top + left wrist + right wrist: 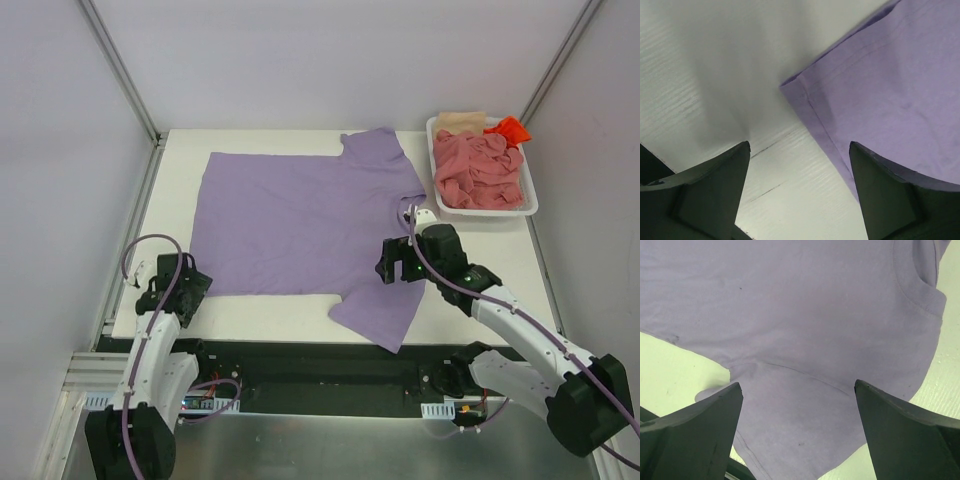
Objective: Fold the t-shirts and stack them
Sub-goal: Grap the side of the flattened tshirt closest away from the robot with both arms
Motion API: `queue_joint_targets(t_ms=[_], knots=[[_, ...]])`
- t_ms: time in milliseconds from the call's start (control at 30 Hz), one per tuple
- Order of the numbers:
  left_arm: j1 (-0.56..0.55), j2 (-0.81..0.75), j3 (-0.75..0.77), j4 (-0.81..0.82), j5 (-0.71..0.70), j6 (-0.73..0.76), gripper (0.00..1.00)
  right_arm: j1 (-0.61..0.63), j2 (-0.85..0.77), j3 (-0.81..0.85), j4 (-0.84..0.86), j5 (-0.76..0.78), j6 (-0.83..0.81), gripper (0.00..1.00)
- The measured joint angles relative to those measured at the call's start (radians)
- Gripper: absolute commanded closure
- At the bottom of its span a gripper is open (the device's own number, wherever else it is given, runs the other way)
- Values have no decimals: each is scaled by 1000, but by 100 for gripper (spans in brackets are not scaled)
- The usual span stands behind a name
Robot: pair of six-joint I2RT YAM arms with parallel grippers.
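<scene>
- Purple shirt [300, 220]: spread flat mid-table [300, 312]. Hem to 9 o'clock, collar [925, 285] to 3 o'clock, one sleeve to 12, the other sleeve [800, 430] to 6, reaching about to the near table edge.
- Left claw [797, 150]: at 8 o'clock, fingers spread, nothing between them. It hangs over bare table, with the near hem corner [790, 82] just ahead of the gap.
- Right claw [797, 387]: at 4 o'clock, fingers spread, empty. It hangs above the near sleeve where that joins the body.
- Basket [530, 208]: at 2 o'clock. Holds a crumpled pink shirt [480, 172], with a beige shirt [460, 120] and a red shirt [510, 128] at its 12 o'clock end. None is folded.
- Handling, my judgement: thin, light, limp cloth with no stiffness. It will sag and trail from any held point. It is not fragile and should grip well. It lies tight to the table, so my fingers must press down and pinch up an edge.
- Hold, my judgement: left claw takes the stitched hem corner, the firmest spot. Right claw takes the near shoulder beside the sleeve seam, so both holds share the 6 o'clock side and the fold runs straight.
</scene>
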Motion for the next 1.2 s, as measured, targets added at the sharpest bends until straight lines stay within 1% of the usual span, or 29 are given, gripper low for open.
queue_joint_targets(t_ms=[100,167,333,467,600,700,833,900,1067,1200], knots=[[0,69,0,31,-2,-16,26,0,0,-9,0,-1,0,4],[0,94,0,53,-5,-23,30,0,0,-11,0,-1,1,4],[0,167,-1,128,-25,-43,35,0,0,-12,0,0,1,4],[0,224,2,199,-50,-48,43,0,0,-12,0,4,1,4],[0,311,28,256,-68,-50,56,0,0,-12,0,10,1,4],[0,375,50,295,-72,-52,73,0,2,-12,0,14,1,4],[0,396,49,320,-73,-52,82,0,10,-12,0,18,2,4],[0,389,44,322,-73,-53,100,0,15,-12,0,18,3,4],[0,325,6,318,-71,-49,100,8,34,-11,-3,19,3,4],[0,272,-15,295,-66,-41,100,68,55,-2,-51,51,3,3]])
